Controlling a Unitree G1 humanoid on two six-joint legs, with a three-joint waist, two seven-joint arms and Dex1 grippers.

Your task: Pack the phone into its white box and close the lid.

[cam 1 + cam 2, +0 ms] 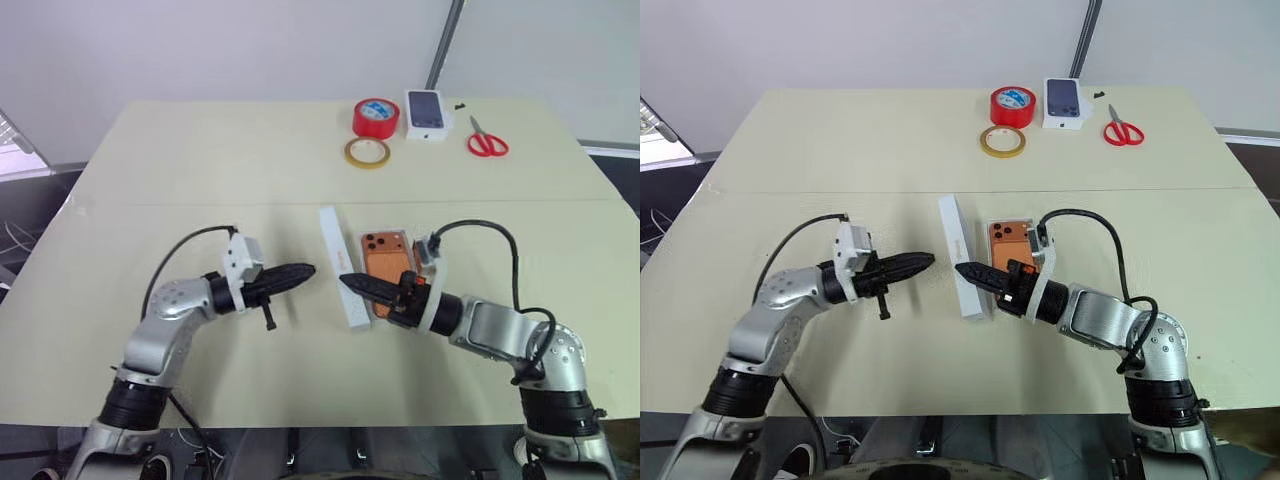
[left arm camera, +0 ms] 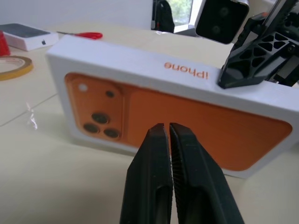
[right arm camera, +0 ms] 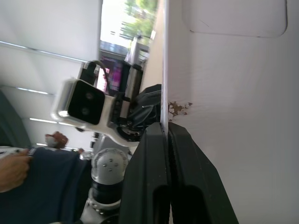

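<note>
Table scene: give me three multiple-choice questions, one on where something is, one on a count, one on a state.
1. Where are the scissors?
A. At the table's far right, beside the small box
B. Between the two grippers
C. On the floor

2. How many tape rolls are on the table?
A. One
B. Two
C. Three

3. What state is the left gripper in?
A. Wide open
B. Shut on nothing
C. Shut on a tape roll

Answers:
1 A: the red handles lie just right of the small box at the far edge.
2 B: a red roll and a tan roll sit side by side.
3 B: the left wrist view shows its fingers pressed together with nothing between them.
</note>
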